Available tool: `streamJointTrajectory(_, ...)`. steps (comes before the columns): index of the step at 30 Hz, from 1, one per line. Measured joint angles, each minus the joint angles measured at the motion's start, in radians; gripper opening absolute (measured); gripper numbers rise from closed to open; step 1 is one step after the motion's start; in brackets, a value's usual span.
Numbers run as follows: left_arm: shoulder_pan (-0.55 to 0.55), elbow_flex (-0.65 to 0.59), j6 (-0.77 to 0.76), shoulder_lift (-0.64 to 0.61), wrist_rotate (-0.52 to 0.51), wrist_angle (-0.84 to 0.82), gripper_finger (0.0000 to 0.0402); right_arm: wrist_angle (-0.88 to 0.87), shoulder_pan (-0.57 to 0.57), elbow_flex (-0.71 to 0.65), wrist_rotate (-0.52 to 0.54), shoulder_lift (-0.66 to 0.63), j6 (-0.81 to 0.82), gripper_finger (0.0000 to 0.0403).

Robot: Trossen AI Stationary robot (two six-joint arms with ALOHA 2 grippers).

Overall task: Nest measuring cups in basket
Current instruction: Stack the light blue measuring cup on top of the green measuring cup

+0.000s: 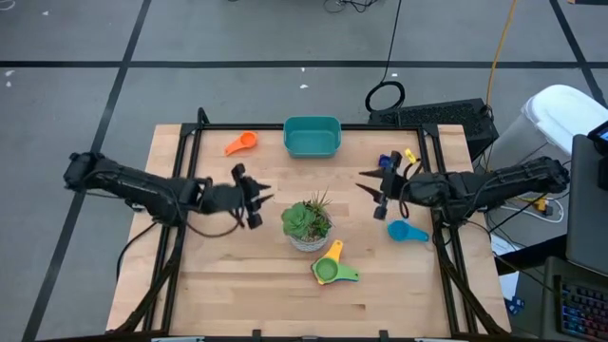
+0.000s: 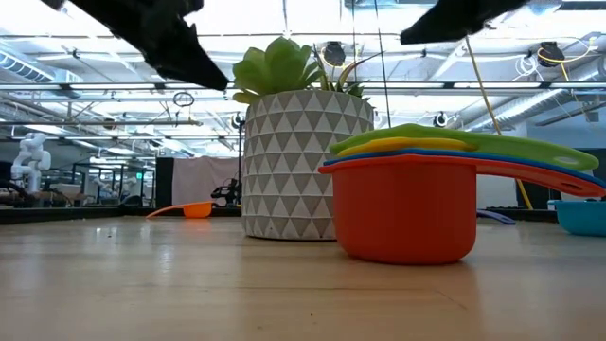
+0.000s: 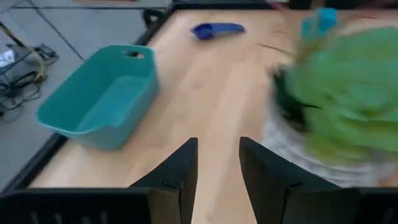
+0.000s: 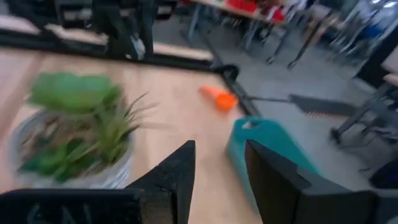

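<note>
Nearest the camera side of the potted plant (image 1: 307, 224) sat a nested stack of measuring cups (image 1: 332, 268); light, stiff, slick plastic, probably best pinched by the flat handles; the left gripper (image 1: 258, 197) and right gripper (image 1: 369, 191) flanked the plant, both parted, empty; beyond it stood the basket (image 1: 312, 136), holding nothing

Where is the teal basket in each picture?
High view: the basket sits at the table's far edge, middle, beyond the potted plant.
Low view: not visible.
Left wrist view: the basket is beyond the pincer.
Right wrist view: the basket shows partly behind a fingertip.
Shared landmark: the potted plant.
</note>
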Motion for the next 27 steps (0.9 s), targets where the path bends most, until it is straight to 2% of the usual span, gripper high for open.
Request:
streamJointTrajectory(2, 0.070, -0.014, 0.034, -0.013, 0.034, 0.041, 0.0122, 0.004, -0.040, 0.000, 0.002, -0.001, -0.033, 0.0132)
streamJointTrajectory(9, 0.321, -0.018, 0.068, -0.021, 0.075, 0.027, 0.0122, -0.057, -0.212, 0.000, 0.023, -0.002, -0.045, 0.0132)
streamJointTrajectory(14, 0.516, -0.018, -0.009, -0.020, 0.125, -0.018, 0.0122, -0.063, -0.318, 0.000, 0.021, -0.002, -0.048, 0.0132)
streamJointTrajectory(17, 0.611, -0.018, -0.023, -0.020, 0.192, -0.030, 0.0122, -0.064, -0.381, 0.000, 0.019, -0.002, -0.053, 0.0132)
streamJointTrajectory(21, 0.714, -0.018, -0.021, -0.012, 0.293, -0.029, 0.0122, -0.064, -0.477, 0.000, -0.037, -0.002, -0.060, 0.0132)
streamJointTrajectory(27, 0.809, -0.017, 0.039, 0.056, 0.432, -0.036, 0.0122, -0.060, -0.663, 0.000, -0.167, 0.013, -0.030, 0.0132)
